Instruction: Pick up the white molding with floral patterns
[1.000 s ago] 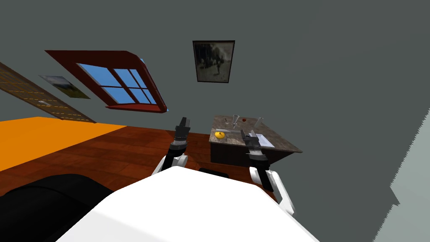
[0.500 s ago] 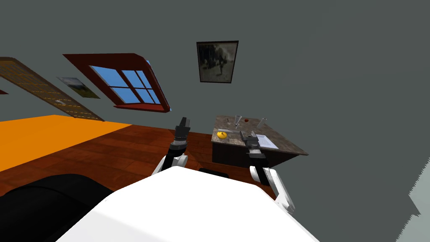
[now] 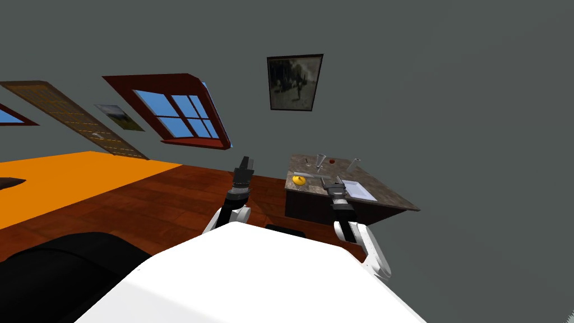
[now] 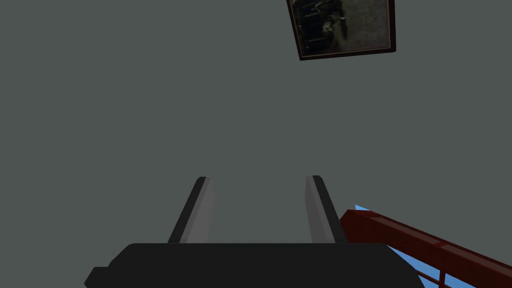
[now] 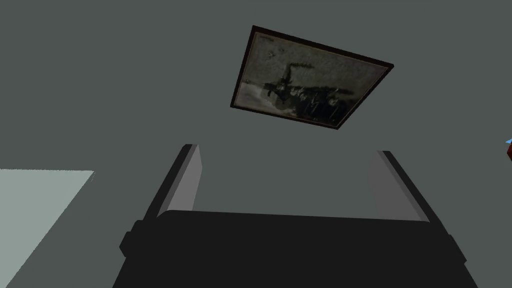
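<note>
Facing one table with a stone-patterned top and a dark base, set close to the grey wall. Seeing its near edge and left corner free, with bare wood floor running wide to the left as far as an orange floor patch.

Holding the right gripper raised, in line with the table's near edge in the head view, jaws wide with nothing between them. Holding the left gripper raised over the open floor, well apart from the table, jaws at a narrower gap and also empty.

Counting on the table:
- one long pale strip, taken for the white molding, lying flat between a yellow thing and the right gripper, pattern too small to make out
- two stemmed glasses toward the back edge
- one small red thing between them
- one flat white rectangle just beside the right gripper

Counting on the wall: one dark framed picture above the table and one red-framed window to its left.
</note>
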{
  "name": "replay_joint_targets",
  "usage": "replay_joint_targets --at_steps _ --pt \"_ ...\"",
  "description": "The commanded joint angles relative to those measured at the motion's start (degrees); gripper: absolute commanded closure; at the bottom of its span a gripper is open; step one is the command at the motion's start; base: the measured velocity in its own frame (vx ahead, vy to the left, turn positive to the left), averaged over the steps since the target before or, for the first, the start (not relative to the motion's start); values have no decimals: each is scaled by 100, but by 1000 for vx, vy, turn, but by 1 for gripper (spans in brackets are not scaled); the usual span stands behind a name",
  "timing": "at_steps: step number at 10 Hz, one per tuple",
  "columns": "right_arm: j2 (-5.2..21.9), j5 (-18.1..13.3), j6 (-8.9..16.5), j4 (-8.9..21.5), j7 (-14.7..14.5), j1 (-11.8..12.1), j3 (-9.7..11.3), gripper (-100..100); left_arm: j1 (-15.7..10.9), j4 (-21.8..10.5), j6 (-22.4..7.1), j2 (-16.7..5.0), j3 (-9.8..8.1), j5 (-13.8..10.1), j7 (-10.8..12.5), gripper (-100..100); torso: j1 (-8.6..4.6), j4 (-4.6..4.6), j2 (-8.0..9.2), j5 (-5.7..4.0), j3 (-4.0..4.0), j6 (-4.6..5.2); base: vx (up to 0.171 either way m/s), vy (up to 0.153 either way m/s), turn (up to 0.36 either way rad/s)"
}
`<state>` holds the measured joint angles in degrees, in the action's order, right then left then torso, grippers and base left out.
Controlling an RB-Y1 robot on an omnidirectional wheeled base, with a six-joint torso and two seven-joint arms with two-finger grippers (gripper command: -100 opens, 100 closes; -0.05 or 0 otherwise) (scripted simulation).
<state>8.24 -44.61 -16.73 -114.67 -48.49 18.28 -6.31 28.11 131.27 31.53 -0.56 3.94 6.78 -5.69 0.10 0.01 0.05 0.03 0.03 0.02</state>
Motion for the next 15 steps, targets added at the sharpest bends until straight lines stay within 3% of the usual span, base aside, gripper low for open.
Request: replay_joint_targets --at_steps 1,15 --pt "7 -286 177 179 -286 -122 -76 -100 0 0 0 0 0 0 0 0 0 0 0 0 0 0 -12 35 91" --pt "-164 -2273 1036 1267 -2194 -699 -564 -100 0 0 0 0 0 0 0 0 -5 -1 -6 -1 -4 2 2 25 66"
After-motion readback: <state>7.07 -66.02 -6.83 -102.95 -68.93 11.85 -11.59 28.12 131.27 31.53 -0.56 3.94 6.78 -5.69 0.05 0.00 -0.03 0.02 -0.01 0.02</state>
